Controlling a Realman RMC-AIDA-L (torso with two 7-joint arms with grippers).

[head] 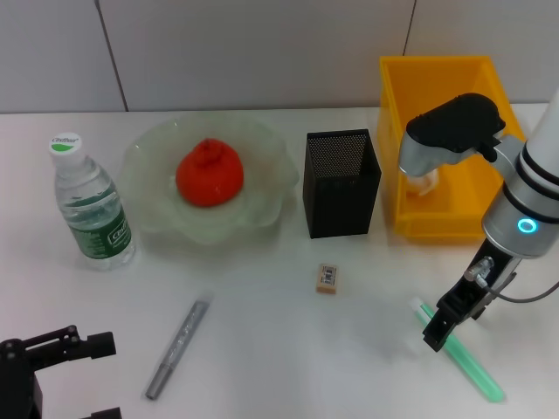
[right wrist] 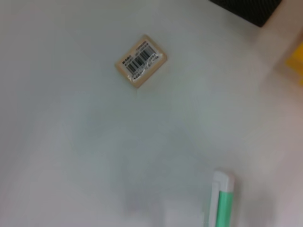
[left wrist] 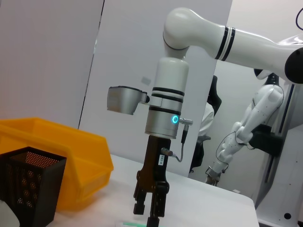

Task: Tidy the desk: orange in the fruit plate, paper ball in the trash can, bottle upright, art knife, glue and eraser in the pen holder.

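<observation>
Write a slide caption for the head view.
Right pincer over the green stick; eraser lies before the holder.

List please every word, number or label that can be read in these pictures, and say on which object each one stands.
Nothing can be read for certain.
Bottle cap: green and white logo, lettering too small to read.
Bottle label: green with white print, too small to read.
Eraser: barcode sticker, digits and small print too blurred to read.
Art knife, green glue stick, pen holder, yellow trash can: no text visible.

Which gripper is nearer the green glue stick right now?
Right. The right gripper hangs directly over the green glue stick near its white end, while the left gripper sits at the desk's opposite front corner, beyond the art knife.
</observation>
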